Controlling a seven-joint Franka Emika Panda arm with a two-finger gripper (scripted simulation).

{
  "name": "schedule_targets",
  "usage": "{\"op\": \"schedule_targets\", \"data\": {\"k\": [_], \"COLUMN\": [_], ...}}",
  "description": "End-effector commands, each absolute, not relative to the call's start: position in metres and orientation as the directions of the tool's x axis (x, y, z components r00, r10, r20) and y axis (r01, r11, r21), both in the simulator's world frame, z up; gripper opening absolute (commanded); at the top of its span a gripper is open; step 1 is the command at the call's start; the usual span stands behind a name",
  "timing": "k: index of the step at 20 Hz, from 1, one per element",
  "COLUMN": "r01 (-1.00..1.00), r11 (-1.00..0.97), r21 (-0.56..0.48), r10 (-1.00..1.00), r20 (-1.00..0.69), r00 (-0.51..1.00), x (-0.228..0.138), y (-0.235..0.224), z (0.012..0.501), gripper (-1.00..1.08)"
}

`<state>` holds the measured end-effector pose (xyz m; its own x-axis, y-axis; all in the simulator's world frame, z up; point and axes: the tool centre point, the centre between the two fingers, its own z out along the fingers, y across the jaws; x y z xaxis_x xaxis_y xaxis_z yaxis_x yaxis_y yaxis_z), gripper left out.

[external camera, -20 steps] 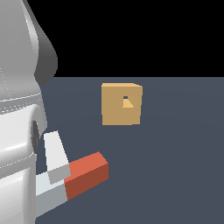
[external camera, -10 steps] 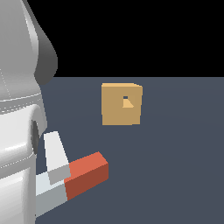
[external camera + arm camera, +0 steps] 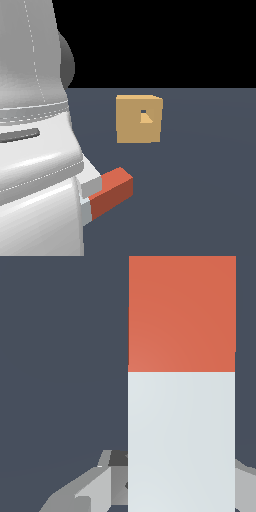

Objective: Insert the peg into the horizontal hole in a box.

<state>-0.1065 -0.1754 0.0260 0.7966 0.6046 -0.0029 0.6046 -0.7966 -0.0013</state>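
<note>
The peg lies low at the exterior view's left. Its red-orange half points toward the box and most of its white half is hidden behind my arm. The tan box stands further back, well apart from the peg's red end. Its small dark hole faces the camera. In the wrist view the peg stands upright right of centre, and my gripper is shut on its white half with a finger showing on either side.
My arm's white body fills the exterior view's left side. The dark grey floor stretches around the box and the peg.
The peg's red end has shifted slightly up and toward the exterior view's right. My arm now covers more of the white half. The box has not moved.
</note>
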Motion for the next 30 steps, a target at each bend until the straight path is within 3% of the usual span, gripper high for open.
{"op": "schedule_targets", "data": {"k": [1, 8, 18, 30], "r01": [0.642, 0.786, 0.959, 1.000], "r11": [-0.766, -0.619, -0.282, 0.010], "r21": [0.001, 0.002, 0.001, 0.000], "r10": [0.642, 0.786, 0.959, 1.000], "r20": [-0.002, -0.004, -0.003, -0.001], "r00": [0.766, 0.619, 0.282, -0.010], "x": [-0.093, -0.044, 0.033, 0.070], "y": [-0.172, -0.151, -0.086, -0.016], "z": [0.031, 0.047, 0.076, 0.098], "gripper": [-1.00, -1.00, -1.00, -1.00]}}
